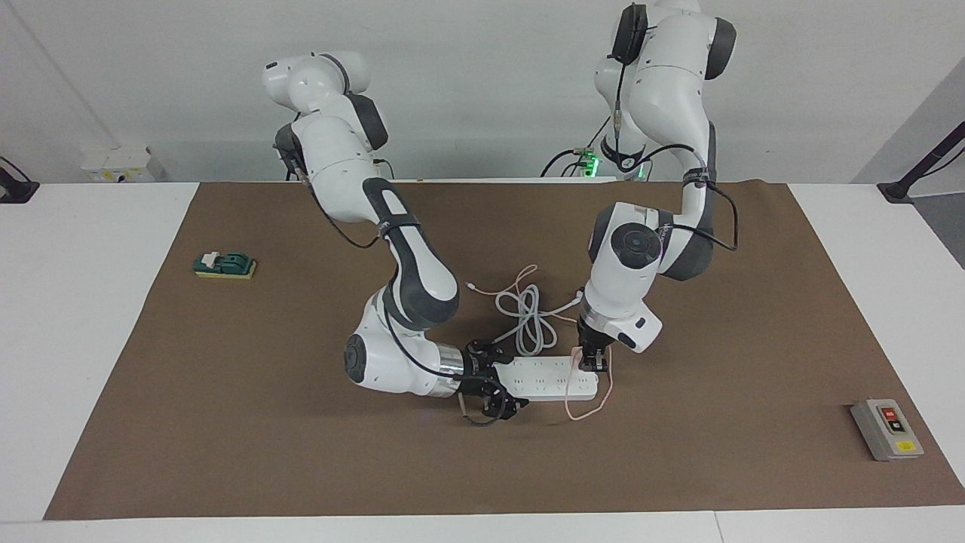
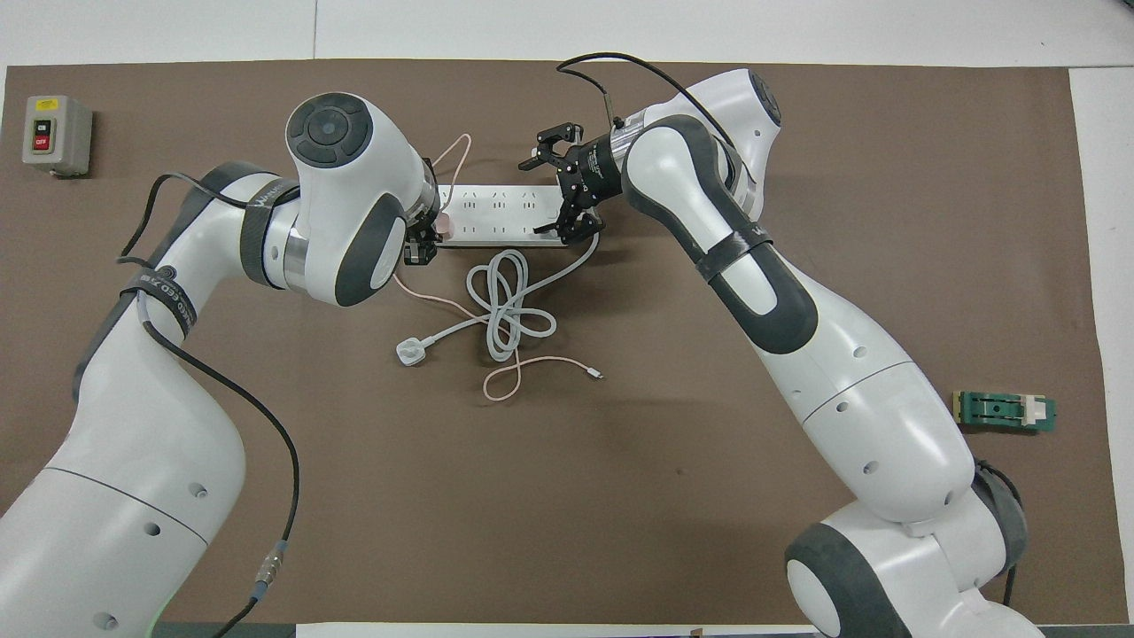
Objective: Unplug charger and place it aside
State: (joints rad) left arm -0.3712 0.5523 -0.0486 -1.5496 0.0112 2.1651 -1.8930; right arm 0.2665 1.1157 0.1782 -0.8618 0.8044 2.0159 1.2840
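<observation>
Your main risk: the power strip (image 1: 544, 378) may lift or slide with the plug if the right claw (image 1: 491, 386), spread wide around the strip's end, does not brace it. The charger (image 2: 446, 227) sits plugged into the strip's other end; the left claw (image 1: 592, 360) is clamped tight on it.

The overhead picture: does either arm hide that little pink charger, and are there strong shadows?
Overhead view: the left arm's bulky wrist covers most of the charger; only a pink corner shows. Facing view: the shadows on the brown mat are soft and short.
</observation>
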